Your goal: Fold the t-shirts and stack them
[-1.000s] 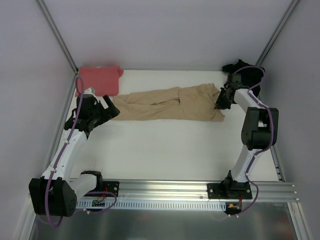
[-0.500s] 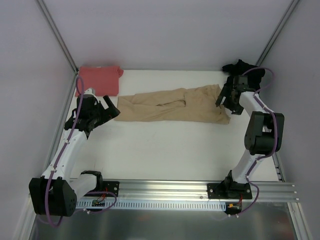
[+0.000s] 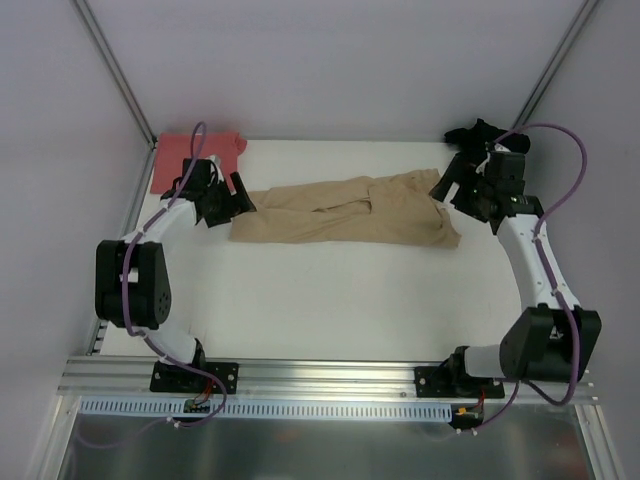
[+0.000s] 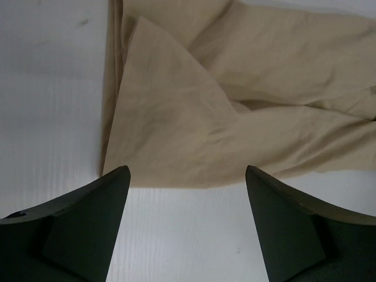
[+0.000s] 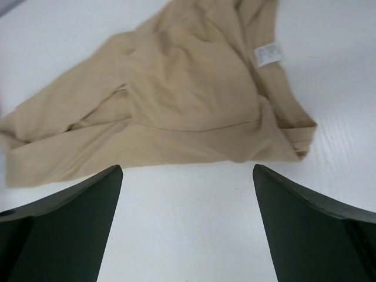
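Note:
A tan-beige t-shirt [image 3: 345,212] lies folded into a long strip across the back of the table. My left gripper [image 3: 232,197] is at its left end, open, with only bare table between the fingers; that end [image 4: 176,129] lies just ahead in the left wrist view. My right gripper [image 3: 448,190] hangs open at the strip's right end, holding nothing, and the shirt [image 5: 176,106] with its white label lies just beyond the fingertips. A salmon-red t-shirt [image 3: 172,158] lies folded in the back left corner. A black t-shirt [image 3: 478,133] sits bunched in the back right corner.
Grey enclosure walls with metal corner posts [image 3: 118,70] ring the white table [image 3: 330,300]. An aluminium rail [image 3: 330,378] carrying both arm bases runs along the near edge. The right arm's purple cable [image 3: 570,150] loops high near the right wall.
My right gripper opened, let go of the tan shirt's right end and drew back slightly. My left arm swung in from the left side to the shirt's left end.

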Controlling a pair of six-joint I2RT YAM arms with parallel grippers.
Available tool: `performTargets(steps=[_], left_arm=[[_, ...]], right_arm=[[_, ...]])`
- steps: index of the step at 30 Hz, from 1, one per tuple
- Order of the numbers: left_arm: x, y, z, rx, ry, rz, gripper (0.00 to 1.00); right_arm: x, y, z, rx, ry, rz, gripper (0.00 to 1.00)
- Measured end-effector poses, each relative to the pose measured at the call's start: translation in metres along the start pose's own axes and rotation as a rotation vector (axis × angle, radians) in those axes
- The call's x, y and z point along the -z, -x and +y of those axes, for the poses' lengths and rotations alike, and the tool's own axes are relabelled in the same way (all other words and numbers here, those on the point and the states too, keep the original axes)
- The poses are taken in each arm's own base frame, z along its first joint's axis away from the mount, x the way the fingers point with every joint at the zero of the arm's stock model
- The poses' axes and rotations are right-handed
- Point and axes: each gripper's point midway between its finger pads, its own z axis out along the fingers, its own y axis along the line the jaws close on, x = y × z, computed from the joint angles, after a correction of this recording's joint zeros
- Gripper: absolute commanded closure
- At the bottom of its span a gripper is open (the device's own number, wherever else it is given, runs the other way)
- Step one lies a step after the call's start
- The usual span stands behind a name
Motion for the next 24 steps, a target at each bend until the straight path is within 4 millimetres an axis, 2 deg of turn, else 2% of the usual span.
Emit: performTargets(steps=[3,6,13,21,22,24], left_arm=[[-0.021,0.021,-0.003,-0.055,-0.011,-0.016,0.19],[-0.027,0.022,-0.001,-0.092,-0.012,-0.014,0.20],[-0.051,0.055,-0.006,-0.189,-0.013,-0.022,0.22],[-0.076,0.064,0.002,-0.244,0.022,0.025,0.24],[-0.079,0.063,0.004,-0.246,0.026,0.032,0.25],[-0.081,0.058,0.008,-0.245,0.033,0.054,0.37]], right_arm=[[0.026,-0.004,0.023,0.025,0.096,-0.030,0.01],[0.039,-0.013,0.032,0.034,0.149,-0.026,0.00],[0.042,-0.036,0.032,0.025,0.172,0.049,0.01],[0.043,-0.041,0.034,0.029,0.194,0.069,0.01],[0.042,-0.042,0.034,0.029,0.194,0.072,0.01],[0.042,-0.044,0.033,0.028,0.193,0.077,0.01]])
